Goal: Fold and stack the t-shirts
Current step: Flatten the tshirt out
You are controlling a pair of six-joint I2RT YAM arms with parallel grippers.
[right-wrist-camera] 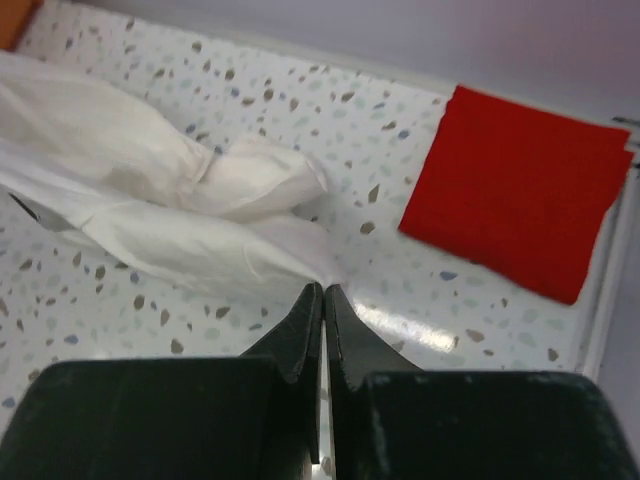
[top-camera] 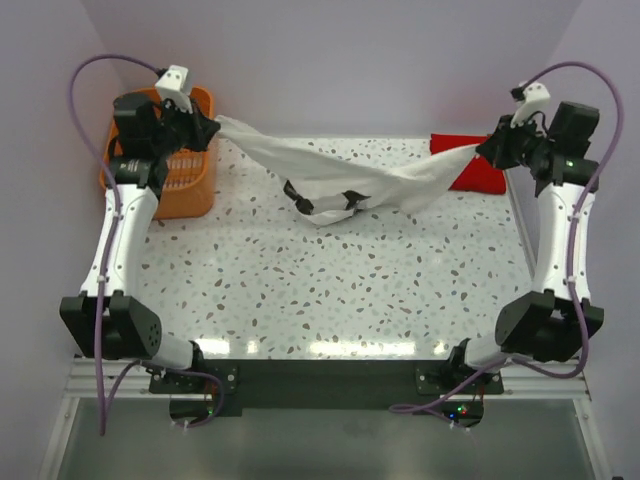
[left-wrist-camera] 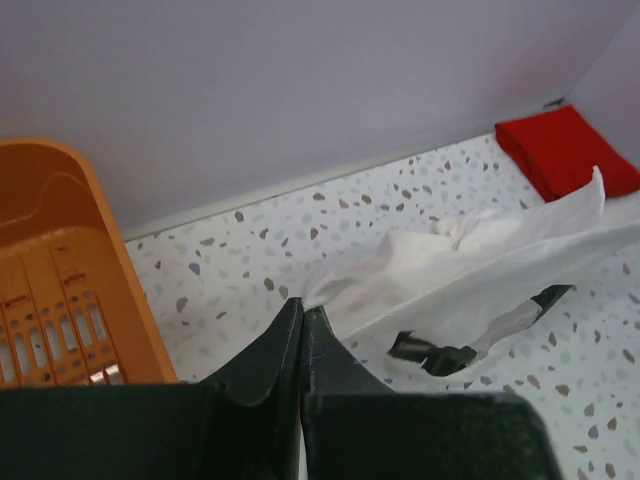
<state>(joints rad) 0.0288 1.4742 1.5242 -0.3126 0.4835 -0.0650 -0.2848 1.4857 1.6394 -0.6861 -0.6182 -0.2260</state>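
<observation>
The cream-white t-shirt (top-camera: 340, 175) hangs stretched in the air between both grippers, sagging in the middle with dark patches near its low point. My left gripper (top-camera: 212, 128) is shut on its left end, above the table's far left by the basket; the pinch shows in the left wrist view (left-wrist-camera: 302, 304). My right gripper (top-camera: 488, 148) is shut on its right end, seen in the right wrist view (right-wrist-camera: 325, 289). The red t-shirt (top-camera: 473, 166), a small flat folded square, lies at the far right corner, also in the right wrist view (right-wrist-camera: 515, 190) and the left wrist view (left-wrist-camera: 562, 148).
An orange slotted plastic basket (top-camera: 185, 180) stands at the far left edge, under my left arm, and shows in the left wrist view (left-wrist-camera: 60, 280). The speckled table (top-camera: 330, 290) has raised white rims and walls close behind it.
</observation>
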